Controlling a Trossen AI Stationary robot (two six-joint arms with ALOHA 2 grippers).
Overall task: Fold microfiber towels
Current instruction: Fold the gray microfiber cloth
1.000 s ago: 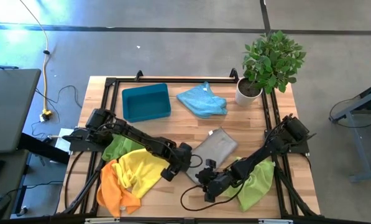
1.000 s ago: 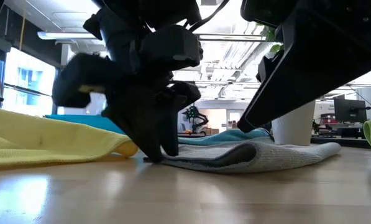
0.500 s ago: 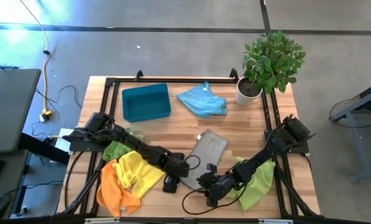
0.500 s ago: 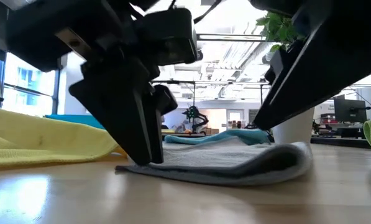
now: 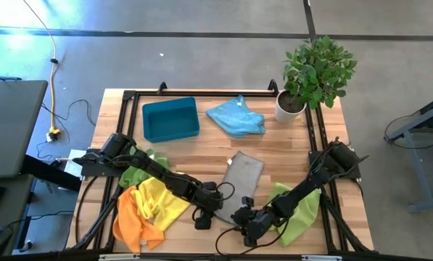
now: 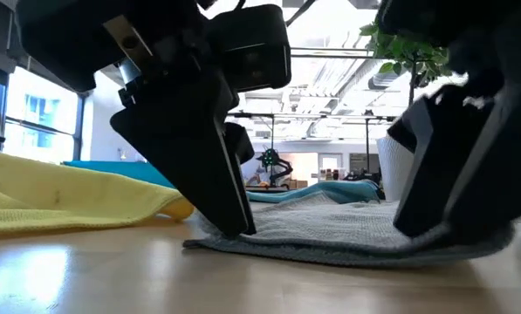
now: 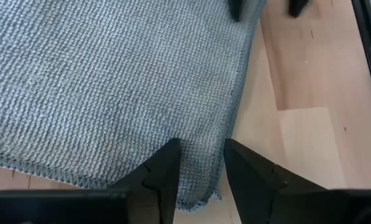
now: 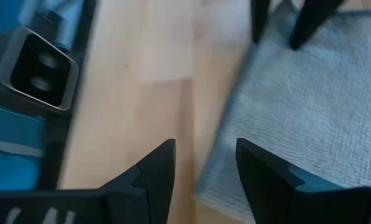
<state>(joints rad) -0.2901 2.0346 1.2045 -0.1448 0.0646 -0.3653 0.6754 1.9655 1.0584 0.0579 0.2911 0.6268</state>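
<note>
A grey microfiber towel lies spread flat on the wooden table, its long side running from the middle toward the near edge. My left gripper is open at the towel's near left corner, slanting down. My right gripper is open at the near right corner, one finger over the cloth and one over bare wood. Yellow, orange, lime green and light blue towels lie around it. My left gripper sets one fingertip down on the grey towel just inside its near left corner and the other just past its edge, a narrow strip of cloth between them. The fingers slant down from the table's left side. The cloth lies flat on the table. My right gripper stands low over the near right corner; whether it touches the cloth I cannot tell.
A teal tray stands at the far left and a potted plant at the far right corner. A black frame rail borders the table. A second lime green cloth lies under the left arm.
My left gripper has gone toward the near edge and rolled, taking the grey towel's corner with it. The towel, bunched with one end folded over, has turned and spread out flat and long. My right gripper has come down to the towel's other near corner.
</note>
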